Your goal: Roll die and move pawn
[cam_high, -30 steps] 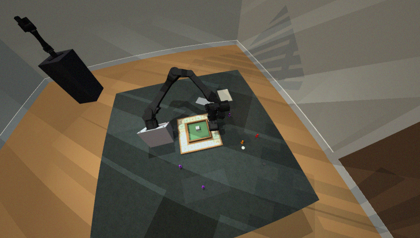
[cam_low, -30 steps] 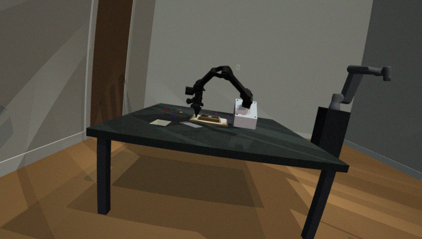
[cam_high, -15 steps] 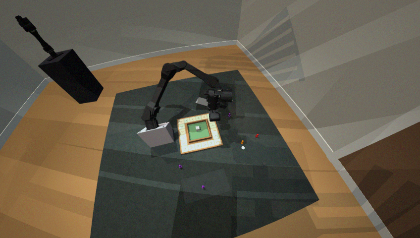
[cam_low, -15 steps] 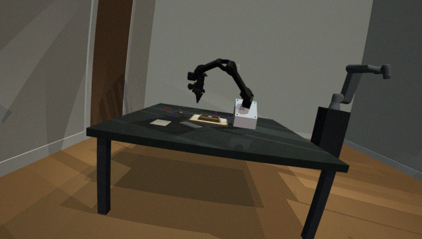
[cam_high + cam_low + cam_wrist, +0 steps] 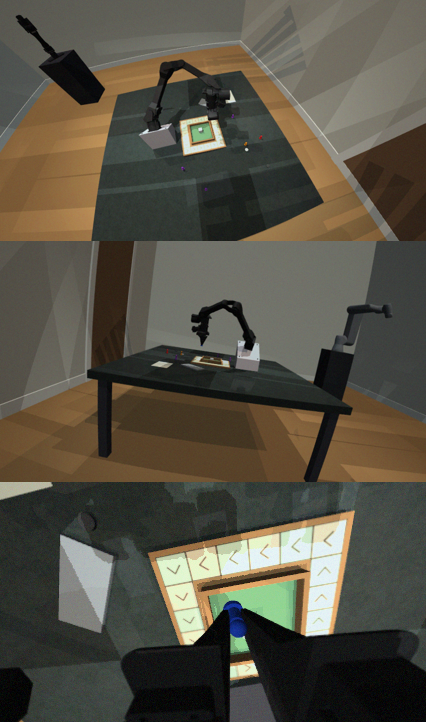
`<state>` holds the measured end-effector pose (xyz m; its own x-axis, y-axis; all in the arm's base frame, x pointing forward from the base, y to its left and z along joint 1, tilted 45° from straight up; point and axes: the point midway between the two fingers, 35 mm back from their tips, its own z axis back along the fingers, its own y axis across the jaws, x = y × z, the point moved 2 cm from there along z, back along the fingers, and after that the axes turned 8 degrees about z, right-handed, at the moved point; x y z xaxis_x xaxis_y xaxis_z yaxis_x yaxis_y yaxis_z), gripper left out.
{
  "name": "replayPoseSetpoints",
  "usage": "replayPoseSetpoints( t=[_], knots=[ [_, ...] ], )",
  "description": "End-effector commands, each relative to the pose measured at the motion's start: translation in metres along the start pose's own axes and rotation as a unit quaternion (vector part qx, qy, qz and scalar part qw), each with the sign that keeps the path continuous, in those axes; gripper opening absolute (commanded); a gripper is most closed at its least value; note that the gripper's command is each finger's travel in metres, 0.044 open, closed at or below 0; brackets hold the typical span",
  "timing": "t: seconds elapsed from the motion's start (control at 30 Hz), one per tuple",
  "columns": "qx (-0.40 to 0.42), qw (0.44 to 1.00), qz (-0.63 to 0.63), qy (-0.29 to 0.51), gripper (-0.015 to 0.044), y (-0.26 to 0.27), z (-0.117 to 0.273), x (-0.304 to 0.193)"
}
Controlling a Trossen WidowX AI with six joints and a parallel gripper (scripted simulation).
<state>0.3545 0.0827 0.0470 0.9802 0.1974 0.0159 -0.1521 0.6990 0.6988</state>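
My gripper (image 5: pixel 201 344) (image 5: pixel 234 614) is shut on the blue pawn (image 5: pixel 238 628) and holds it well above the board (image 5: pixel 187 143) (image 5: pixel 320 589). In the top view the wrist hides the fingertips and the pawn. The board is a pale ring of arrowed squares with an orange-brown edge. The wooden dice tray (image 5: pixel 203 142) (image 5: pixel 299 607) with a green floor is in its middle. The white die (image 5: pixel 200 129) (image 5: pixel 211 358) lies in the tray; its top pips are too small to read in the top and exterior views, and the pawn and fingers hide it in the wrist view.
Purple pawns (image 5: pixel 232 116) (image 5: pixel 183 168) (image 5: pixel 206 189), an orange pawn (image 5: pixel 245 143), a red pawn (image 5: pixel 260 137) and a white round piece (image 5: pixel 246 149) stand around the board. A grey panel (image 5: pixel 192 366) (image 5: pixel 85 587) and a cream card (image 5: pixel 161 364) lie nearby. The arm's white base box (image 5: pixel 160 137) stands beside the board.
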Motion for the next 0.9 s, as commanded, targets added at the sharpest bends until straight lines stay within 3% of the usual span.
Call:
replayPoseSetpoints(
  t=[0.0, 0.87],
  knots=[
    [-0.001, 1.000, 0.000, -0.004, 0.0000, 0.011, -0.003, -0.009],
    [-0.001, 1.000, -0.001, -0.003, 0.0000, 0.063, -0.041, -0.092]
  ],
)
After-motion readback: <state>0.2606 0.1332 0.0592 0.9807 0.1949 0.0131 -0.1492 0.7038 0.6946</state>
